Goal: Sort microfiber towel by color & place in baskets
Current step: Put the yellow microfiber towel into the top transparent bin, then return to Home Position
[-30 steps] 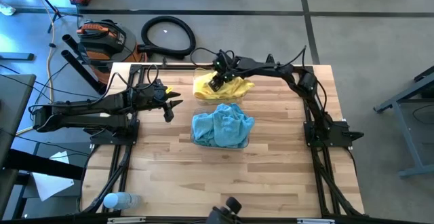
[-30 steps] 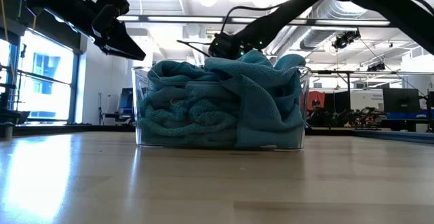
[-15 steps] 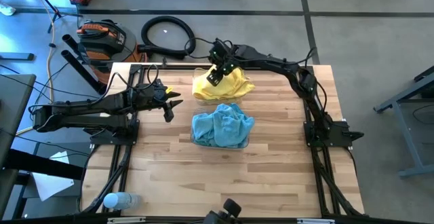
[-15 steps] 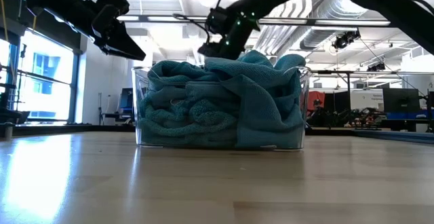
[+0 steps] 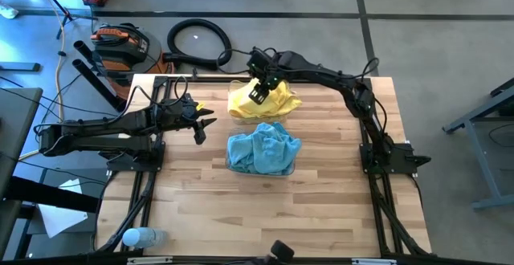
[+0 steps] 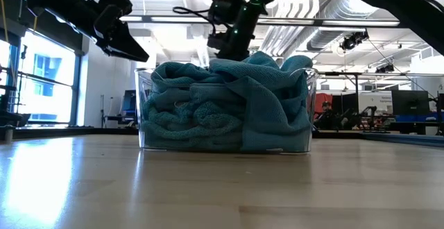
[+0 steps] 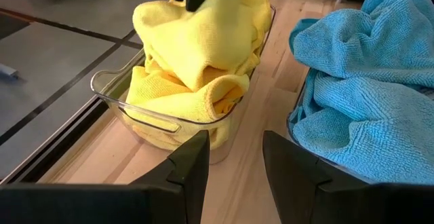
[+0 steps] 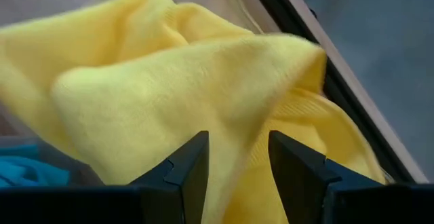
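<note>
Several yellow towels point(image 5: 277, 103) are heaped in a clear basket point(image 7: 129, 105) at the table's far middle. Blue towels point(image 5: 263, 148) fill the second clear basket point(image 6: 146, 118) just nearer, one draping over its rim. My right gripper point(image 5: 259, 95) hangs open just above the yellow heap point(image 8: 169, 81), fingers pointing down; it also shows in the low view point(image 6: 232, 38). My left gripper point(image 5: 201, 126) is open and empty, left of both baskets, facing them point(image 7: 234, 163).
Bare wood lies on the near half of the table point(image 5: 265, 217). A plastic bottle point(image 5: 140, 237) lies at the near left corner. A black hose ring point(image 5: 197, 42) and a tool case point(image 5: 120, 44) sit on the floor beyond the far edge.
My right gripper has risen from the yellow heap, as the low view shows, and stays over the far basket. The yellow towels stay in their basket.
</note>
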Motion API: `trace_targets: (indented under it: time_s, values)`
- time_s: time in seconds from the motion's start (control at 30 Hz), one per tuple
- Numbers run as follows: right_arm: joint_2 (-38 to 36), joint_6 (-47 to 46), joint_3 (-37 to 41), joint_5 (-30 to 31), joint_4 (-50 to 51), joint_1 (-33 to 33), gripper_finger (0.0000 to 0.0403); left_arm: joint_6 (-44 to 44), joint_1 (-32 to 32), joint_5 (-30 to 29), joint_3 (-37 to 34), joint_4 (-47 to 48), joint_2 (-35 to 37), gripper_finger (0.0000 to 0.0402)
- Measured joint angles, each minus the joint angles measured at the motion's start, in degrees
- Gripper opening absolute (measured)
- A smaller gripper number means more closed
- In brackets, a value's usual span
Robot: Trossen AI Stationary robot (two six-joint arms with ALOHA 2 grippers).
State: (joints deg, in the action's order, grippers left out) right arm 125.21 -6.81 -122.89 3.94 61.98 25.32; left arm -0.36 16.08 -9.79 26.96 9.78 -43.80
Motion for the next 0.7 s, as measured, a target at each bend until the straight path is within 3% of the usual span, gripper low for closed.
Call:
trace_targets:
  time_s: [0.3, 0.5, 0.6, 0.7]
  values:
    - [-0.02, 1.66, -4.02, 1.37, 4.2, 0.17, 0.0149, 0.0, 0.0, -0.01, 0.0, 0.04, -0.01, 0.0126]
    - [-0.96, 3.26, -7.89, 0.91, 13.38, 0.11, 0.0149, 0.04, 0.0, -0.01, 0.02, 1.09, 0.01, 0.0126]
    - [-4.82, 4.22, -5.04, -0.72, 14.82, 0.11, 0.0149, 0.0, 0.02, -0.01, 0.02, 1.09, -0.01, 0.0126]
    - [-11.55, 3.16, 2.52, -0.8, 12.86, -0.09, 0.0149, -0.23, 0.01, -0.01, 0.02, 1.09, 0.0, 0.0126]
